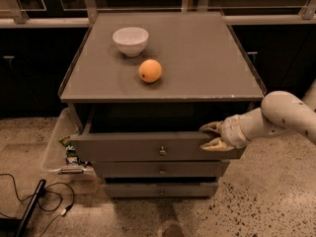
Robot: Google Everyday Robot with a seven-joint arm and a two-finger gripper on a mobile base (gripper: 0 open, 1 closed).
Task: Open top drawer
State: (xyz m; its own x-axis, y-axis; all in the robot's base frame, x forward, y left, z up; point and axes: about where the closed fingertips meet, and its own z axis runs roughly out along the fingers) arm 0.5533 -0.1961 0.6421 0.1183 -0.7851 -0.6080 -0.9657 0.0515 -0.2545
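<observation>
The top drawer (pixel 148 147) of the grey cabinet is pulled out a little, with a dark gap showing above its front panel. A small round metal knob (pixel 162 151) sits at the panel's centre. My gripper (pixel 211 136) comes in from the right on a white arm and rests at the right end of the drawer front. One finger (pixel 211 127) lies over the panel's top edge, the other (pixel 213 145) against its face. The fingers are spread apart, not closed on the knob.
A white bowl (pixel 131 40) and an orange (pixel 150 70) sit on the cabinet top (pixel 197 58). Two narrower drawers (pixel 161 170) lie below. A clear plastic bin (pixel 57 147) with packets stands at the cabinet's left, and black cables (pixel 34 196) trail on the floor.
</observation>
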